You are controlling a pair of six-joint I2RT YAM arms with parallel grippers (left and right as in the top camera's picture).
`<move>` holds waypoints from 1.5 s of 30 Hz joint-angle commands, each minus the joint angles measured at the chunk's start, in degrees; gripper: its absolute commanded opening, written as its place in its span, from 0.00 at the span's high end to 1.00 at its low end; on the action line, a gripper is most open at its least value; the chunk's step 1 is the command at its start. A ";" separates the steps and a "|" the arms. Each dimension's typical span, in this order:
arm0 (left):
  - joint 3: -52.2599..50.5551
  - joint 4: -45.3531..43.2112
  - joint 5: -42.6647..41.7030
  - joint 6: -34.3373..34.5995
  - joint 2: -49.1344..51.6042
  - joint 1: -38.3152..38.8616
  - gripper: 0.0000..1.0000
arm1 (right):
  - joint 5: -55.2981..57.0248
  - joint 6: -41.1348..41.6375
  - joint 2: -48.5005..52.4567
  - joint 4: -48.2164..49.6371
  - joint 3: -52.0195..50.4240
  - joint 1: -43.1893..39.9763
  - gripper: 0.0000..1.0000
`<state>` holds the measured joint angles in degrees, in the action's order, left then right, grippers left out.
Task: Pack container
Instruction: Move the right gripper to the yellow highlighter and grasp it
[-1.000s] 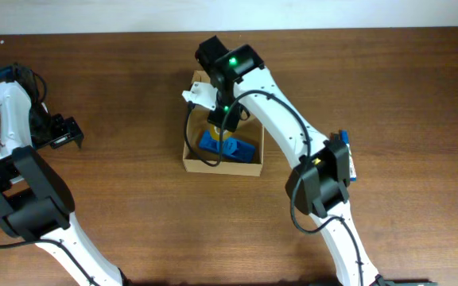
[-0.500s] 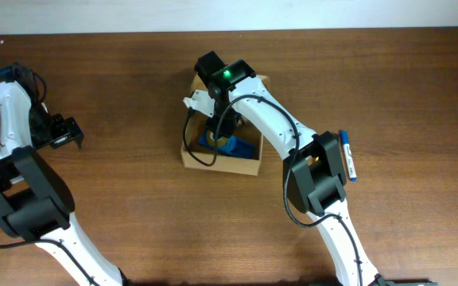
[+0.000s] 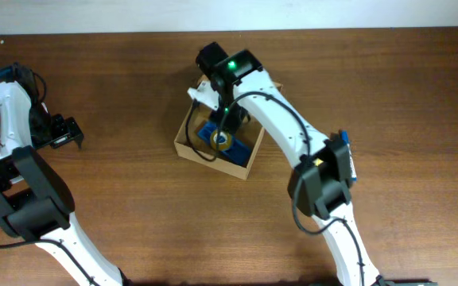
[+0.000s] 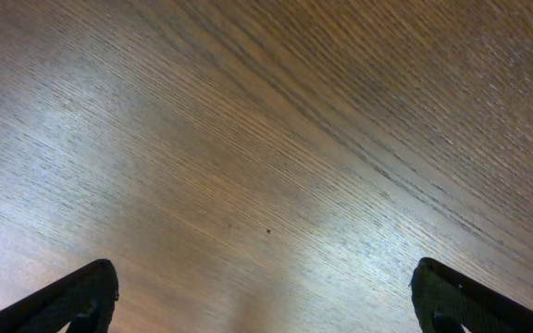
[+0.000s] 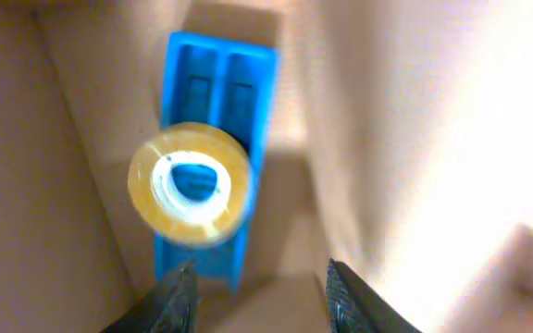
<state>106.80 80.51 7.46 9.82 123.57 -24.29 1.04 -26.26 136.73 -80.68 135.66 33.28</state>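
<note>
The container [image 3: 184,137], a tan cardboard box, lies open and skewed at the table's middle. Inside lie a blue plastic piece [image 3: 207,130] and a yellow tape roll [image 3: 223,140] on top of it. My right gripper [image 3: 227,119] is above the box, open and holding nothing. In the right wrist view the tape roll [image 5: 190,182] rests on the blue piece [image 5: 216,74], just ahead of the open fingers [image 5: 262,277], between the box walls [image 5: 54,166]. My left gripper [image 3: 67,133] is open and empty at the far left, over bare wood [image 4: 265,296].
A blue and white marker [image 3: 347,156] lies on the table to the right of the box, partly hidden by my right arm. The wooden table [image 3: 404,95] ends at a pale strip along the far edge.
The box has turned and slid, from square to the table to skewed, with its near left corner shifted left. My right wrist shifted slightly above it. The left arm has not moved.
</note>
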 commanded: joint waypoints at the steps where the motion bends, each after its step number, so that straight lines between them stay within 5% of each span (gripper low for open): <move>1: -0.28 -0.02 -0.39 -0.94 -0.04 -0.15 0.00 | 4.87 3.28 -8.50 -0.28 2.23 0.55 0.56; 8: -0.28 0.00 -0.39 -0.94 -0.04 -0.15 0.00 | 8.96 6.03 -19.58 0.37 -2.56 -2.01 0.56; 17: -0.28 0.00 -0.39 -0.94 -0.04 -0.15 0.00 | 14.14 19.56 -37.55 4.33 -25.62 -10.69 0.46; 25: -0.28 -0.02 -0.39 -0.94 -0.04 -0.15 0.00 | 3.02 39.93 -35.98 4.31 -41.18 -21.81 0.45; 34: -0.28 0.00 -0.39 -0.94 -0.04 -0.15 0.00 | -7.50 43.93 -35.74 18.80 -59.10 -27.36 0.50; 45: -0.28 -0.02 -0.39 -0.94 -0.04 -0.15 0.00 | -0.98 45.72 -31.32 24.04 -60.83 -27.43 0.55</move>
<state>106.80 80.51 7.44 9.82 123.57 -24.29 -3.25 17.82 102.98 -56.93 75.31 5.98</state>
